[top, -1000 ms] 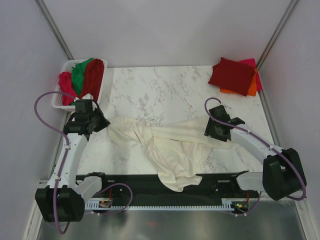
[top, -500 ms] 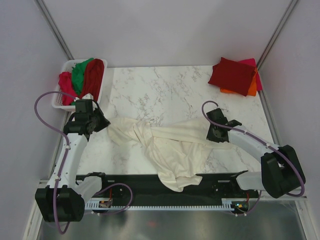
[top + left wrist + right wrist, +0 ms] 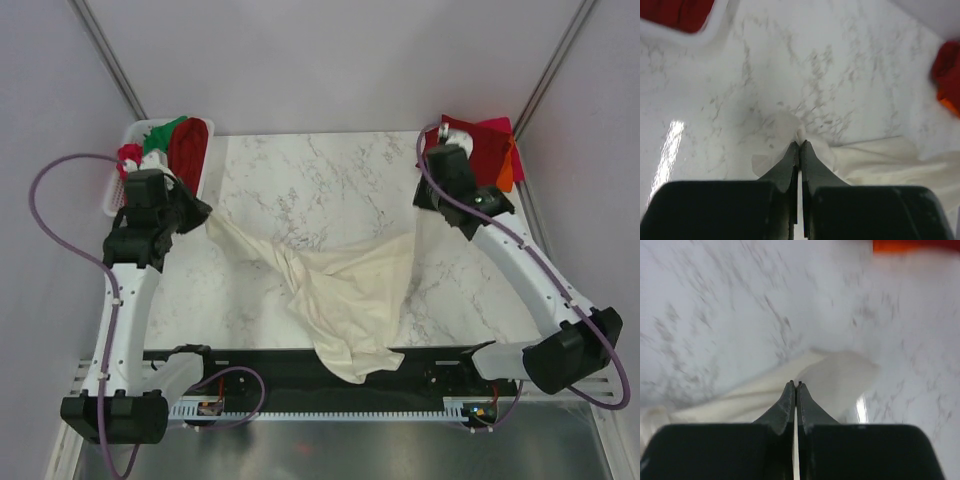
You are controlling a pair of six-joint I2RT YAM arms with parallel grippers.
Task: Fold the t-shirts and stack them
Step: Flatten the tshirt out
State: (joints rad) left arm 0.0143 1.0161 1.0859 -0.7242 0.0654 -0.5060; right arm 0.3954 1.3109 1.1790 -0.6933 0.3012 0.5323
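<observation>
The large cream-white t-shirt [image 3: 350, 290] sags across the marble table [image 3: 330, 180] between both arms. My left gripper [image 3: 207, 215] is shut on its left corner, and the left wrist view shows cloth pinched at the tips [image 3: 799, 143]. My right gripper [image 3: 420, 212], raised near the far right, is shut on the shirt's right corner [image 3: 796, 384]. The shirt's lower part hangs over the table's near edge. At the far right corner lie folded t-shirts: dark red [image 3: 490, 150] on top, magenta [image 3: 497, 125] and orange [image 3: 505, 178] beneath.
A white slotted basket [image 3: 113, 203] at the far left holds dark red [image 3: 188, 145], green [image 3: 160, 135] and pink [image 3: 128, 153] garments. Its rim [image 3: 705, 37] shows in the left wrist view. Grey walls enclose the table. The black rail [image 3: 270, 370] runs along the near edge.
My right gripper closed on the shirt's right corner, then rose and swung back toward the folded stack, pulling that corner along. The left arm lifted and drew back left. The shirt still sags in loose folds.
</observation>
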